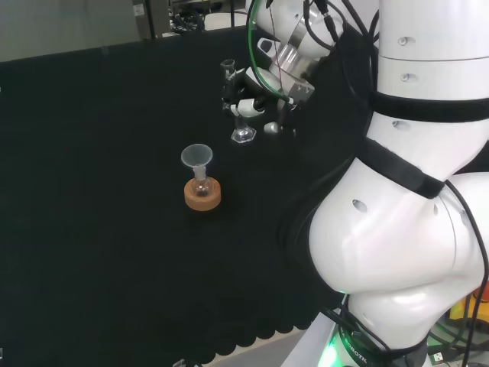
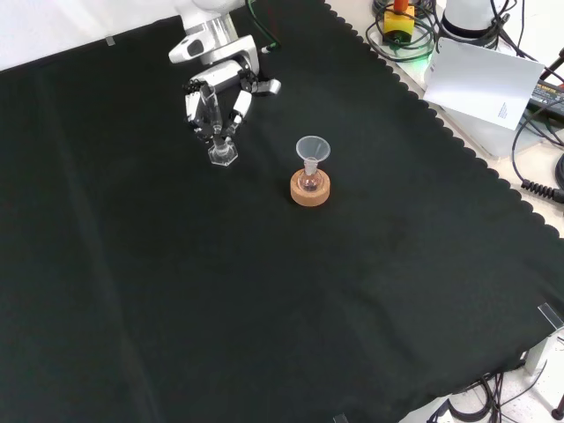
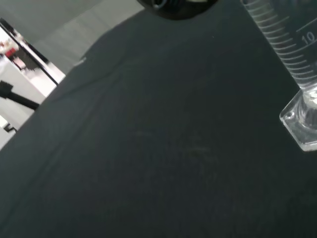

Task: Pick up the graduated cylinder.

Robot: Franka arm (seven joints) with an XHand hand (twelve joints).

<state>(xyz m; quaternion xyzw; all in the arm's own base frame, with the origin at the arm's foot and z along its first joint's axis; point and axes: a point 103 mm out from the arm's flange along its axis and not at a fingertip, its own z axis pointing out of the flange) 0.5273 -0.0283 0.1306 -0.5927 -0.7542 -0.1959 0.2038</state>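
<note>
The graduated cylinder point(image 1: 238, 115) is clear, with a hexagonal foot, and is held in the air above the black cloth point(image 1: 92, 153). My hand point(image 1: 252, 99) reaches down around its upper part. In the front view the cylinder point(image 2: 217, 132) rises between the hand's point(image 2: 216, 88) fingers point(image 2: 190, 107), which are closed on it, gripping it. Its foot hangs above the cloth. The wrist view shows the cylinder's point(image 3: 292, 64) lower scale marks and foot close by.
A small flask with a clear funnel point(image 1: 197, 157) in its neck sits on a cork ring point(image 1: 202, 194), a short way from the cylinder; the front view shows this ring point(image 2: 310, 190) to the cylinder's right. The arm's white links point(image 1: 412, 191) stand at the head view's right.
</note>
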